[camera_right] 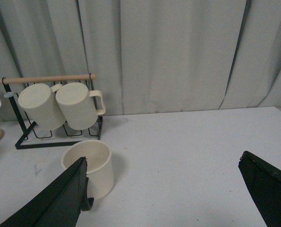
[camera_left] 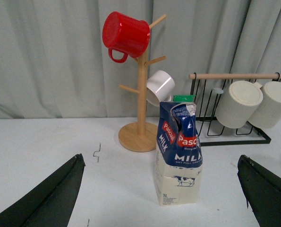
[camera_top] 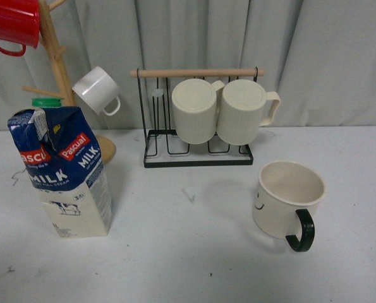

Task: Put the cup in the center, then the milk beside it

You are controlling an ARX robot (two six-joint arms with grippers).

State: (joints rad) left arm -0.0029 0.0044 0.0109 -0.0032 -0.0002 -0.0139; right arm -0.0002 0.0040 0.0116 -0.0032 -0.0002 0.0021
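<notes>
1. Left gripper [camera_left: 160,160]: jaws wide apart, empty. Milk [camera_left: 179,158] stands upright ahead, in line with the gap.
2. Right gripper [camera_right: 163,158]: jaws wide apart, empty. Cup [camera_right: 97,166] upright, beyond one finger [camera_right: 60,198], outside the gap.

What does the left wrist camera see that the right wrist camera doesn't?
Only the left wrist view shows the red mug and the milk carton. Only the right wrist view shows the wide cream cup with the black handle. Both show the black wire rack holding two ribbed cream mugs, the white table and the grey curtain.
</notes>
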